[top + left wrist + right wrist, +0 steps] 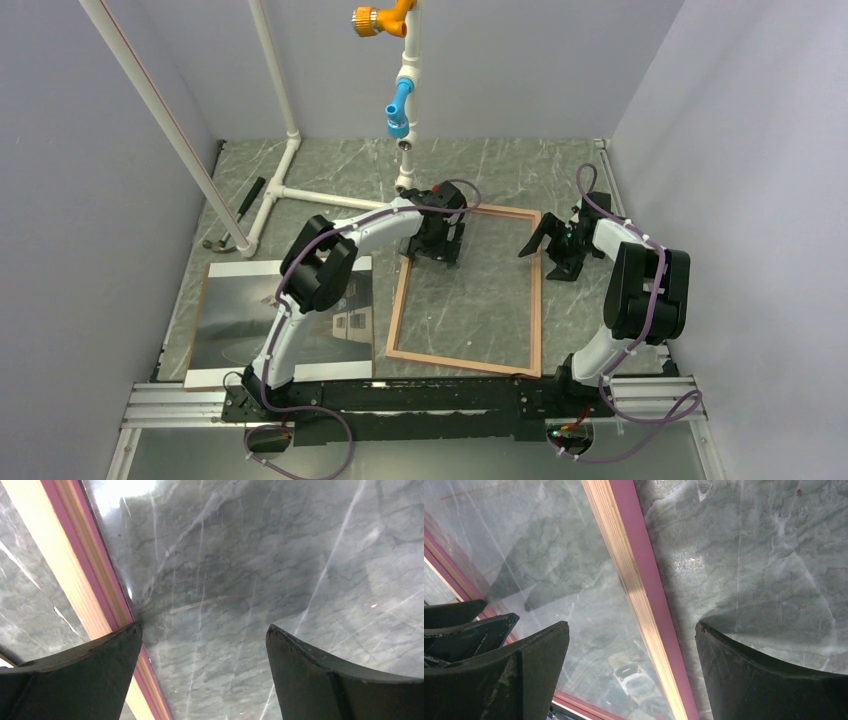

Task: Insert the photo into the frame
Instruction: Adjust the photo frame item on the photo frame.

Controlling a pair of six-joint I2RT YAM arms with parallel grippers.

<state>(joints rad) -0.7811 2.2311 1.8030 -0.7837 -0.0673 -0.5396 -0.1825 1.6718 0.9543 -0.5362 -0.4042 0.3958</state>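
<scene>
**Photo (pixel 232 318) lies beside the frame (pixel 538 300), nothing in hand yet**

The photo lies flat on the table (pixel 520 165), just left of the frame and not touching it. The left arm reaches across above the photo and hides part of it. It is a thin glossy sheet, so I would expect it to be light, floppy and slick. It would crease easily and be hard to lift off a flat top. The white margin at an edge or corner looks like the place to take hold, not the printed middle.

The left gripper (pixel 202 630) hangs over the frame's far left corner, fingers spread wide with nothing between them. One finger (pixel 85 670) sits above the left rail and the other above the clear pane (pixel 240 570).

The frame lies flat in the middle of the table, and the marble shows through the pane. It looks stiff but slender, and the pane is probably fragile and marks easily. It is best gripped by a rail, with the pads kept off the pane.

At the frame's far right side, the right gripper (pixel 631 625) is also open and empty. It straddles the right rail from above, one finger over the pane and the other over bare table. Whether either gripper touches the frame, I cannot tell.
</scene>
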